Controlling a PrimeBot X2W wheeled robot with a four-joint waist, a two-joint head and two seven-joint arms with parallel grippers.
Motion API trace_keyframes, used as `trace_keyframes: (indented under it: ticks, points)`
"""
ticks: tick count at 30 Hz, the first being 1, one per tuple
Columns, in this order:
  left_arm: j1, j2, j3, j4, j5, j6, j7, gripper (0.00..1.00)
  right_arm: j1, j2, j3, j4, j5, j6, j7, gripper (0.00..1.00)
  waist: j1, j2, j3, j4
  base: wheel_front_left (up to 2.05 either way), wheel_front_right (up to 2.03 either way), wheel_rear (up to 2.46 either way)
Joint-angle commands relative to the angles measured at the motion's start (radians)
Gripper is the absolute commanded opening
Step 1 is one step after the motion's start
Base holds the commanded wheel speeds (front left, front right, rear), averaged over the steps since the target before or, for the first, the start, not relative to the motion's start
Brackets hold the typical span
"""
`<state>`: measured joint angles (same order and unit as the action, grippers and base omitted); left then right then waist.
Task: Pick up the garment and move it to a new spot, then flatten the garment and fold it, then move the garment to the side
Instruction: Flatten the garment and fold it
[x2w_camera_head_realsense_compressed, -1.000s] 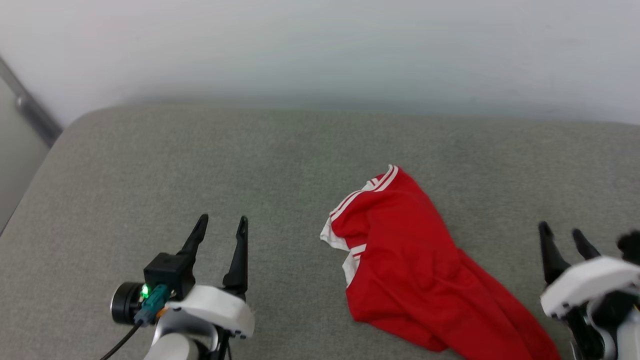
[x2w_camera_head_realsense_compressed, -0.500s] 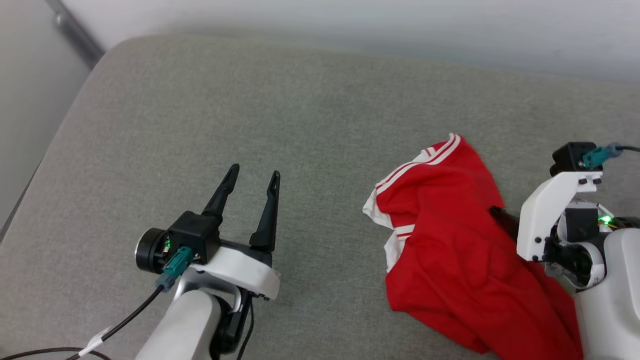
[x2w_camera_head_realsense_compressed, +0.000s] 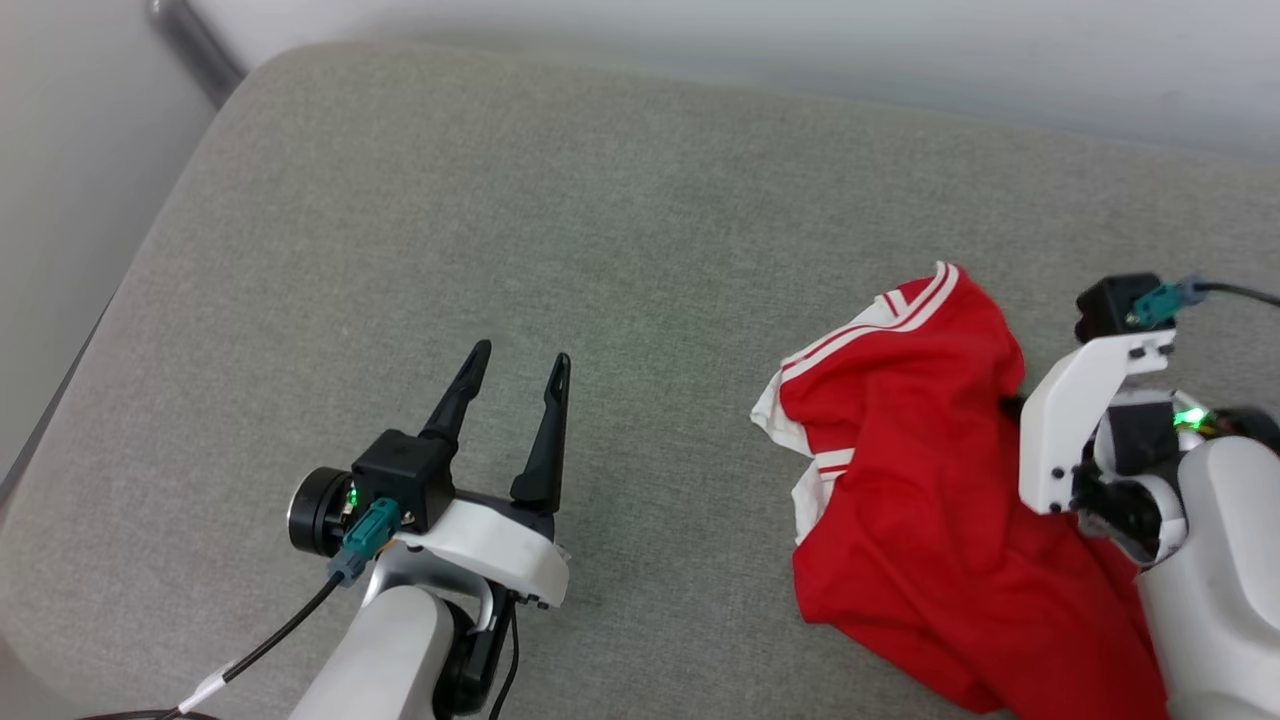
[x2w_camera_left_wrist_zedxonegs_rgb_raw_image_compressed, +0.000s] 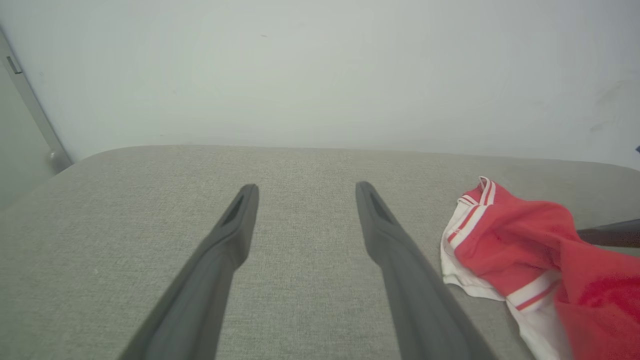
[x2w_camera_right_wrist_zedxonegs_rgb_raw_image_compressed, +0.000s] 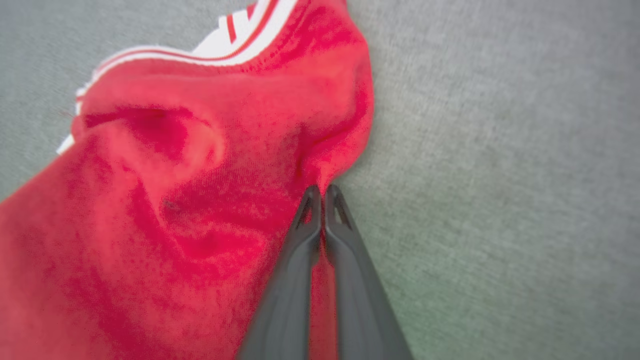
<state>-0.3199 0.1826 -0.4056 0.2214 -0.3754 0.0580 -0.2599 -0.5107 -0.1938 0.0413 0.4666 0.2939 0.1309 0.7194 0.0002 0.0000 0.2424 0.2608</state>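
In the head view, the left gripper (x2w_camera_head_realsense_compressed: 523, 352) hung over bare grey cushion (x2w_camera_head_realsense_compressed: 600, 220), its 2 dark fingers spread wide with nothing between them. It was probably parked clear until flattening calls for a second arm. The garment (x2w_camera_head_realsense_compressed: 920, 480) lay well off to that gripper's right as a crumpled red heap. Its edge ran right up against the right gripper (x2w_camera_head_realsense_compressed: 1010, 405), whose fingers were mostly hidden behind a white bracket (x2w_camera_head_realsense_compressed: 1080, 420).

In the left wrist view, the 2 fingers (x2w_camera_left_wrist_zedxonegs_rgb_raw_image_compressed: 235, 235) tapered to blunt tips above the cushion's fine, even weave, with a pale wall (x2w_camera_left_wrist_zedxonegs_rgb_raw_image_compressed: 320, 75) beyond them. The garment sat near the outer side of the right-hand finger. Its white sleeve end (x2w_camera_left_wrist_zedxonegs_rgb_raw_image_compressed: 470, 280) and red-and-white trim (x2w_camera_left_wrist_zedxonegs_rgb_raw_image_compressed: 472, 220) faced the gripper, soft and rumpled.

In the right wrist view, the right gripper's jaws were pressed together on a raised fold at the garment's edge, and a sliver of red showed between them. Ahead of the tips and to their left the knit bunched into rounded ridges. To their right lay only cushion. Pinching an edge ridge rather than the thick middle looked like a way to catch a thin layer, so the shirt could be lifted and carried to its new spot, a step not yet done.
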Motion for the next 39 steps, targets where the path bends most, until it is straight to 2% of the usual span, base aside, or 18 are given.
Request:
trace_keyframes:
  ticks: [1, 3, 6, 7, 11, 15, 18, 19, 20, 21, 26, 32, 39]
  points:
    - [0.016, 0.006, 0.004, 0.005, 0.006, -0.001, -0.006, 1.0, -0.015, -0.021, 0.011, -0.047, -0.011, 0.0, -0.045, 0.0, -0.0002, 0.0, -0.03, -0.023, 0.0, 0.0, 0.0]
    - [0.022, 0.009, 0.006, 0.006, 0.007, 0.0, -0.006, 1.0, -0.018, -0.024, 0.017, -0.073, -0.012, 0.0, -0.063, 0.0, -0.0002, 0.0, -0.041, -0.031, 0.0, 0.0, 0.0]
    - [0.045, 0.017, 0.007, 0.008, 0.01, 0.005, -0.007, 1.0, 0.016, -0.045, -0.002, -0.206, -0.038, 0.0, -0.108, 0.0, -0.0002, 0.0, -0.082, -0.064, 0.0, 0.0, 0.0]
    - [0.045, 0.017, 0.007, 0.008, 0.01, 0.005, -0.007, 1.0, 0.016, -0.045, -0.002, -0.206, -0.038, 0.0, -0.108, 0.0, -0.0002, 0.0, -0.082, -0.064, 0.0, 0.0, 0.0]
    - [0.073, 0.022, 0.004, 0.009, 0.007, 0.014, -0.002, 1.0, 0.131, -0.035, -0.083, -0.342, -0.072, 0.0, -0.103, 0.0, -0.0002, 0.0, -0.124, -0.092, 0.0, 0.0, 0.0]
    - [0.106, 0.027, 0.001, 0.001, 0.001, 0.027, 0.009, 1.0, 0.31, 0.026, -0.202, -0.416, -0.078, 0.0, -0.078, 0.0, -0.0002, 0.0, -0.155, -0.115, 0.0, 0.0, 0.0]
    - [0.132, 0.033, 0.001, -0.003, -0.007, 0.034, 0.018, 1.0, 0.44, 0.089, -0.278, -0.413, -0.085, 0.0, -0.074, 0.0, -0.0002, 0.0, -0.175, -0.13, 0.0, 0.0, 0.0]
    - [0.141, 0.036, 0.003, -0.003, -0.008, 0.038, 0.02, 1.0, 0.478, 0.102, -0.291, -0.405, -0.089, 0.0, -0.085, 0.33, -0.0002, 0.0, -0.182, -0.135, 0.0, 0.0, 0.0]
    - [0.149, 0.038, 0.005, -0.006, -0.013, 0.041, 0.024, 1.0, 0.51, 0.113, -0.3, -0.386, -0.09, 0.0, -0.098, 0.93, -0.0002, 0.0, -0.187, -0.14, 0.0, 0.0, 0.0]
    - [0.156, 0.039, 0.004, -0.008, -0.015, 0.044, 0.028, 1.0, 0.543, 0.122, -0.297, -0.368, -0.084, 0.0, -0.107, 1.0, -0.0002, 0.0, -0.192, -0.142, 0.0, 0.0, 0.0]
    - [0.191, 0.058, 0.01, -0.025, -0.021, 0.056, 0.044, 1.0, 0.622, 0.14, -0.302, -0.372, -0.063, 0.0, -0.263, 1.0, -0.0002, 0.0, -0.214, -0.15, 0.0, 0.0, 0.0]
    - [0.219, 0.077, 0.014, -0.047, -0.023, 0.073, 0.062, 1.0, 0.645, 0.145, -0.307, -0.43, -0.065, 0.0, -0.492, 1.0, -0.0002, 0.0, -0.243, -0.151, 0.0, 0.0, 0.0]
    - [0.237, 0.088, 0.018, -0.071, -0.032, 0.088, 0.079, 1.0, 0.652, 0.144, -0.211, -0.534, -0.106, 0.0, -0.682, 1.0, -0.0002, 0.0, -0.262, -0.149, 0.0, 0.0, 0.0]
